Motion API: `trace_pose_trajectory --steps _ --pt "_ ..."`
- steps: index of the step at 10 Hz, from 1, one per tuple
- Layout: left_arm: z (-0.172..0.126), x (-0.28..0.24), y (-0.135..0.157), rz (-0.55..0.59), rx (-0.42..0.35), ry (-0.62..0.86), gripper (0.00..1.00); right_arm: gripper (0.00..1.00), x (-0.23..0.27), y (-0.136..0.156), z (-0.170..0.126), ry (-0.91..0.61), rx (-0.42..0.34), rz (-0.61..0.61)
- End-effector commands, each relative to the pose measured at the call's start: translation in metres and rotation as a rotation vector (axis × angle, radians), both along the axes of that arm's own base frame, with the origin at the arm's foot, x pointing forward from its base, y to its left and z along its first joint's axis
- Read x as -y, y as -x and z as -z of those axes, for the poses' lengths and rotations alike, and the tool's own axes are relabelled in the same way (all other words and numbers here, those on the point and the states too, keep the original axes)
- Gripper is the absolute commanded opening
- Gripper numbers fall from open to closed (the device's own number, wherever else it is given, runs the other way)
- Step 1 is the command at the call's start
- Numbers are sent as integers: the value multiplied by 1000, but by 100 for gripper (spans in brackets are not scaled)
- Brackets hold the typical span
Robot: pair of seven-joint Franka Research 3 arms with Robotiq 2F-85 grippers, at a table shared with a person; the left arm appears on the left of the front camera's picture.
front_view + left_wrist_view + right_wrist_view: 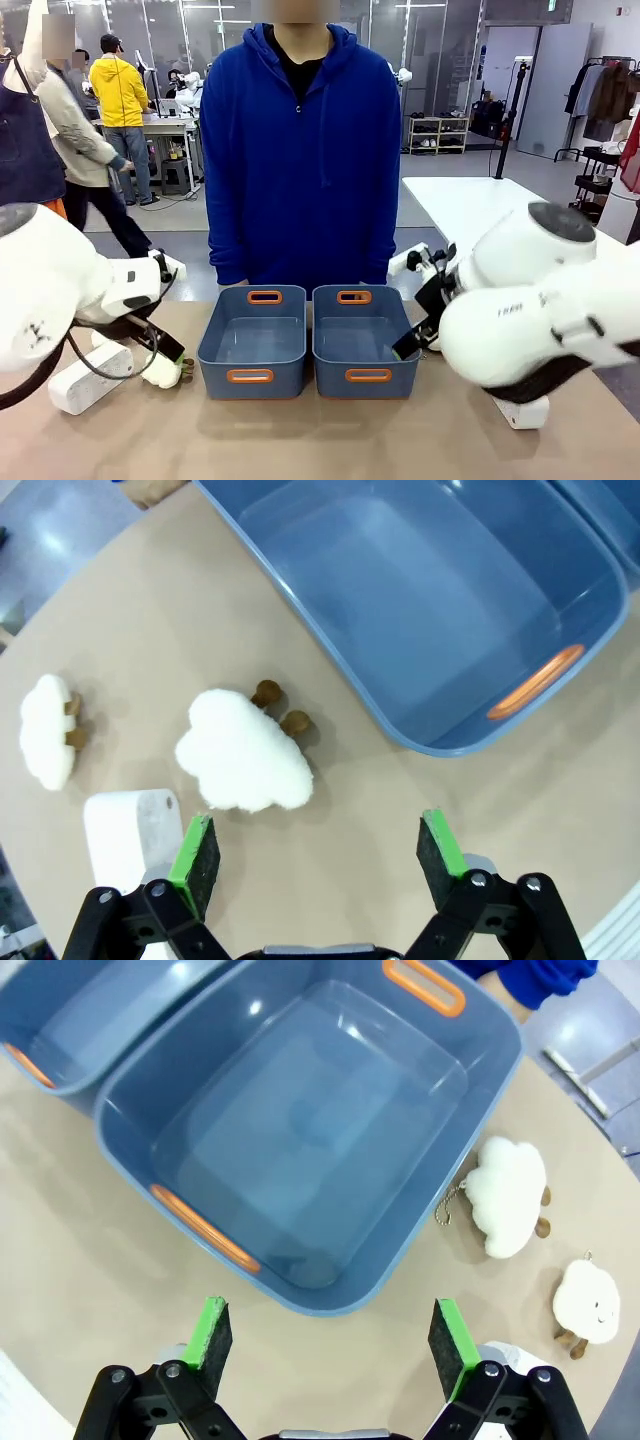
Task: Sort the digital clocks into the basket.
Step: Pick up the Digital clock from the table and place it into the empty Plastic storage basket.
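Two blue-grey baskets [250, 376] [368, 376] with orange handle slots stand side by side mid-table, both with nothing in them. One white digital clock [88, 377] lies at the left under my left arm, and another [523, 411] pokes out beneath my right arm. My left gripper [320, 848] hangs open over a cream plush [245, 752], with that clock [125, 830] just outside one finger. My right gripper [335, 1335] is open above the near rim of the right basket [300, 1140]. A white corner [505, 1354] shows behind one of its fingers.
Small cream plush toys lie at both sides: two [47, 730] at the left, two [508, 1195] [588, 1305] right of the baskets. A person in a blue hoodie [300, 150] stands at the far edge. Bare tabletop runs along the near side.
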State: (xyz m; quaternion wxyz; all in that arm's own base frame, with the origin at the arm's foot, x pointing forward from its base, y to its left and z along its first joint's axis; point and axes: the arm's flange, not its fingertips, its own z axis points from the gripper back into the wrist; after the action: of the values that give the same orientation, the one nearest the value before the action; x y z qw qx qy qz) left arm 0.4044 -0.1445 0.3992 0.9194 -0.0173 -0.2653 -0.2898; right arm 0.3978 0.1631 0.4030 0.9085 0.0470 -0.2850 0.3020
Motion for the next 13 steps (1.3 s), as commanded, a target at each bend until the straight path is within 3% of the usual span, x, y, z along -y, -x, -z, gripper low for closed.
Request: trace_pose_trajectory --steps 1,3,4,7,9,10,13 --pt "-44 -26 4 41 -76 74 100 100 29 -8 -42 -60 -57 -64" --pt "-73 -57 15 99 -183 280 100 100 53 -11 -68 -159 -115 -90" --pt "-86 -82 20 89 -168 379 100 100 74 -11 -82 -260 -113 -72" --pt "-105 -162 52 -91 -33 505 100 100 153 15 -105 -510 -58 -12" --pt "-104 -203 93 -34 8 673 100 100 211 53 -98 -671 -22 -4" --pt "-101 -218 104 -27 44 720 100 100 233 59 -89 -678 -3 67" --pt "-92 -240 113 -45 60 775 100 100 264 69 -71 -782 -2 47"
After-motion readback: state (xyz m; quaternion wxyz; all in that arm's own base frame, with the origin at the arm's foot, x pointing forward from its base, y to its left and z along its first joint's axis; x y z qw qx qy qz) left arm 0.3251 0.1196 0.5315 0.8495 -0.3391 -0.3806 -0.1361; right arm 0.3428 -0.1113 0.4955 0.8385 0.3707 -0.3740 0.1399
